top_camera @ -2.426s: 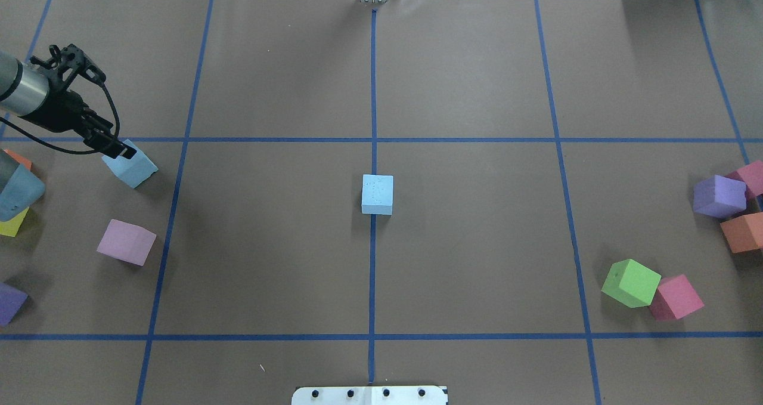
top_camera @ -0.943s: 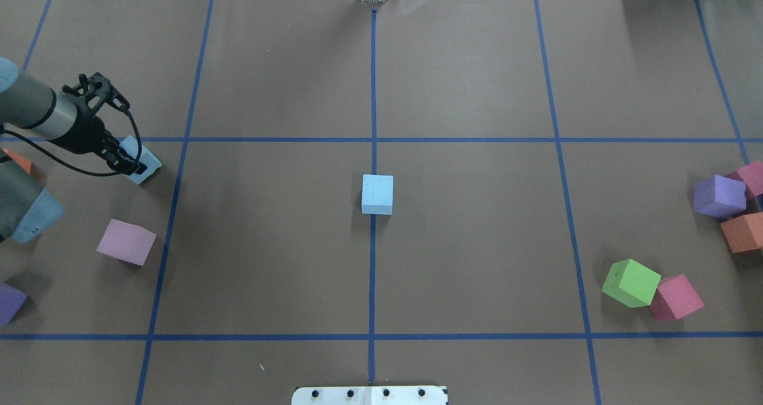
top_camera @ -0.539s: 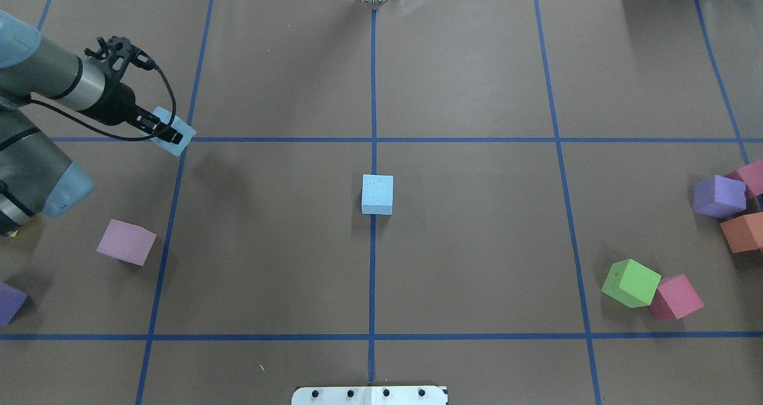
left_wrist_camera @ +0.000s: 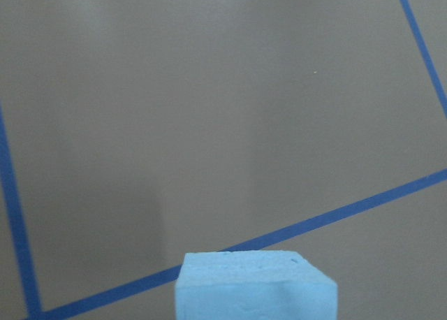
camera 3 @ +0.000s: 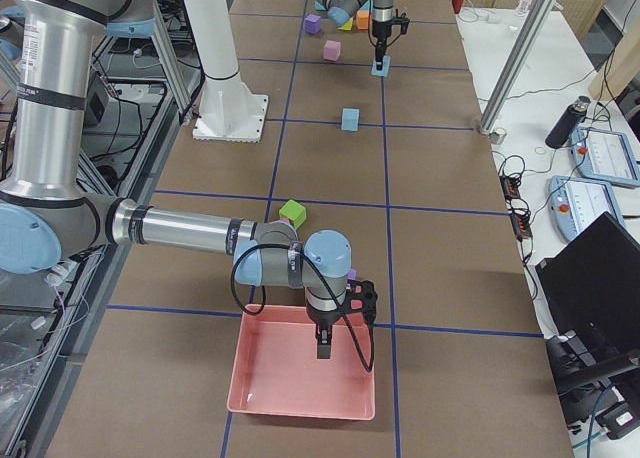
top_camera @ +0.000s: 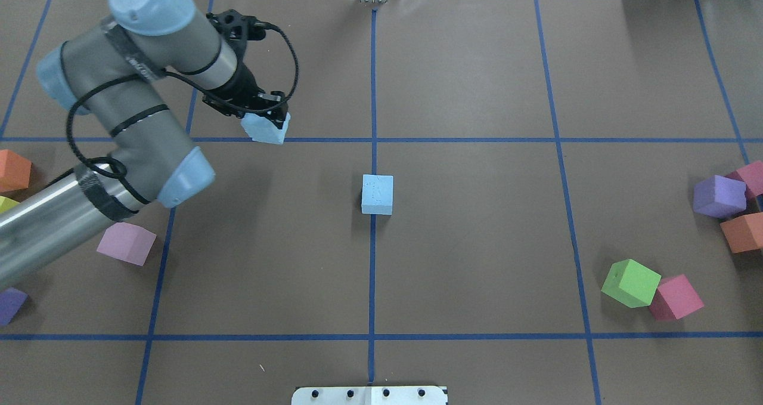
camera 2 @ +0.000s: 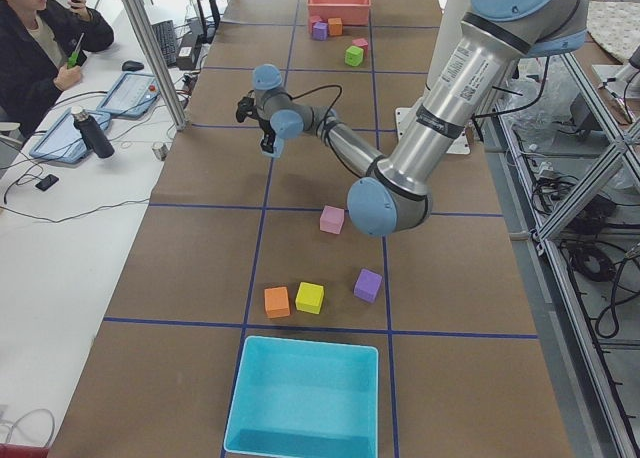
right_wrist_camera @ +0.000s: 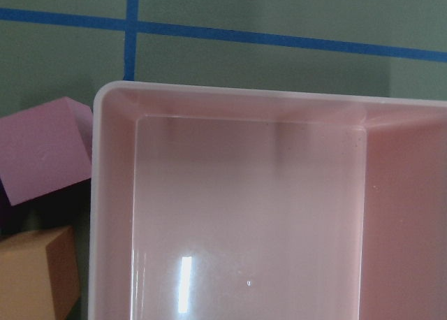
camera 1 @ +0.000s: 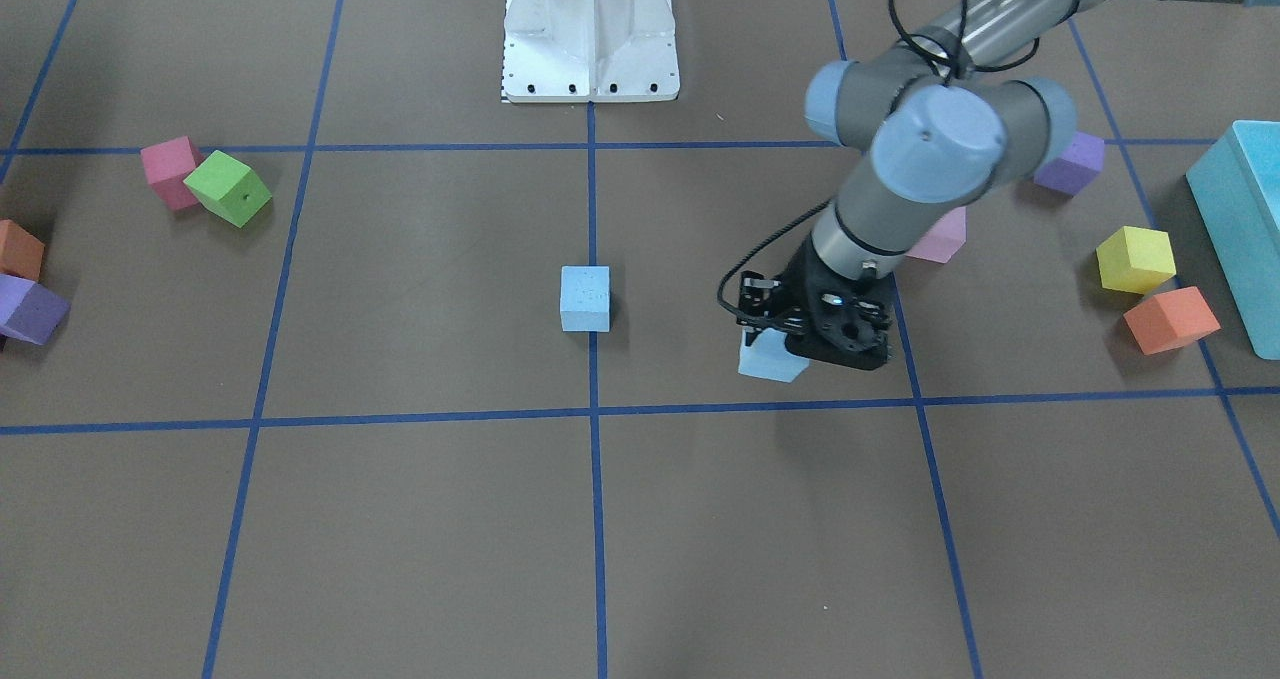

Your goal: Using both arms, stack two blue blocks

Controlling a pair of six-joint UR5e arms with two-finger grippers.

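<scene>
One pale blue block [top_camera: 377, 194] sits on the table's centre line; it also shows in the front view [camera 1: 585, 298] and the right side view [camera 3: 350, 118]. My left gripper [top_camera: 268, 120] is shut on the other blue block [top_camera: 266, 130] and holds it above the table, left of and beyond the centre block. The held block also shows in the front view [camera 1: 768, 360] and fills the bottom of the left wrist view [left_wrist_camera: 255, 286]. My right gripper [camera 3: 325, 346] hangs over a pink tray [camera 3: 262, 403]. I cannot tell whether it is open or shut.
On the left lie a pink cube [top_camera: 126, 243], an orange cube [top_camera: 13, 170], a yellow cube [camera 1: 1135, 258] and a large teal box [camera 1: 1240, 219]. On the right lie green [top_camera: 630, 283], red-pink [top_camera: 675, 297], purple [top_camera: 719, 196] and orange [top_camera: 742, 232] cubes.
My left gripper has closed on the left blue block, lifted it and carried it right towards the table's middle. The centre block and the other cubes have not moved.
</scene>
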